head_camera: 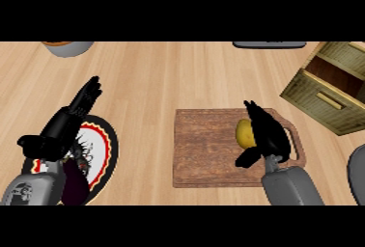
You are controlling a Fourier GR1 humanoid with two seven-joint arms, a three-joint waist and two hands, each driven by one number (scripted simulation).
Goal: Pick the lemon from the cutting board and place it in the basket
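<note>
The lemon [245, 133] lies on the cutting board [206, 149], right of ctr, w/ the right hand [268, 135] set against its right side, fingers pointing up-frame past it and thumb hooked in below; the fruit's left half shows, the rest is hidden by the hand. Whether the hand actually clamps it can't be told. The board's left half is bare wood; its handle end shows just right of the right hand. The basket [329, 87], a woven box w/ open top, stands tilted at upper right, near the board's top-right corner but apart from it, running off the right edge. Left hand [84, 103] rests well to the left, fingers straight and together, pointing up-frame, its forearm over a round plate [105, 144] w/ red-and-black rim. A dark purple object [73, 183] lies on that plate. Open counter [178, 77] spans the ctr and top. A bowl [68, 47] shows at the top-left edge, a grey item [269, 44] at the top edge, another grey shape [357, 171] at the right edge.
</note>
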